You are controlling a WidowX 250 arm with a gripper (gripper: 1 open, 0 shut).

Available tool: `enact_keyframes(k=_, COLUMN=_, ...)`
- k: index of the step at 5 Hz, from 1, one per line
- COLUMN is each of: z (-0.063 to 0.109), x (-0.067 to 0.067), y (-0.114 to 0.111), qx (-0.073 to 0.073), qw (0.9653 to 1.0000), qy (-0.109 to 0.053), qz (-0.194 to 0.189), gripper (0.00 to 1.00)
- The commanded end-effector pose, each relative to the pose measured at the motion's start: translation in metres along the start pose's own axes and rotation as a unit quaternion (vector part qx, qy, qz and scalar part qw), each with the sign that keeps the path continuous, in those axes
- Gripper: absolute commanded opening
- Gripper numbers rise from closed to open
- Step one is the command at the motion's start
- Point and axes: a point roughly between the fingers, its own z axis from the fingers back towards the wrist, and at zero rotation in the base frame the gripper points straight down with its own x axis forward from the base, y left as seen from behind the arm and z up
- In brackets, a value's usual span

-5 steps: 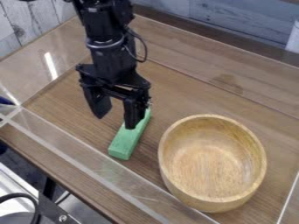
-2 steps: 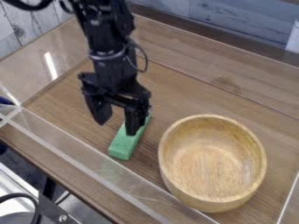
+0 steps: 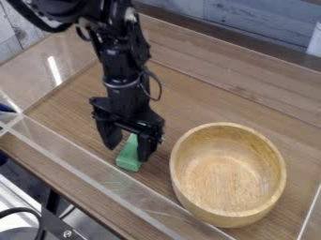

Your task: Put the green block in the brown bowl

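The green block [image 3: 128,155] lies flat on the wooden table, just left of the brown bowl [image 3: 228,173]. Only its near end shows; the rest is hidden behind my gripper. My gripper [image 3: 129,146] stands low over the block, open, with one black finger [image 3: 109,135] on the block's left and the other on its right. The fingers straddle the block without pinching it. The bowl is upright with nothing in it.
A clear acrylic wall [image 3: 75,173] runs along the table's front edge, close to the block and the bowl. Behind the arm, bare wooden tabletop [image 3: 213,84] stretches toward the back.
My gripper has come down and slightly forward-right over the green block, so its fingers now flank the block near the table. The block and bowl have not moved.
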Motion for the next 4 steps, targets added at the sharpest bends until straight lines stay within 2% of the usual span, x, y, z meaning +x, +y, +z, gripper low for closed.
enact_keyframes(k=1, z=-0.002, x=0.007, y=-0.003, qx=0.004, qw=0.9999, qy=-0.01, qz=-0.004, gripper=1.0)
enact_keyframes(k=2, z=-0.004, x=0.008, y=-0.006, qx=-0.002, qw=0.9999, qy=-0.011, qz=-0.005, gripper=0.0)
enact_keyframes(k=4, z=0.007, x=0.005, y=-0.01, qx=-0.014, qw=0.9999, qy=-0.007, qz=-0.003, gripper=0.0)
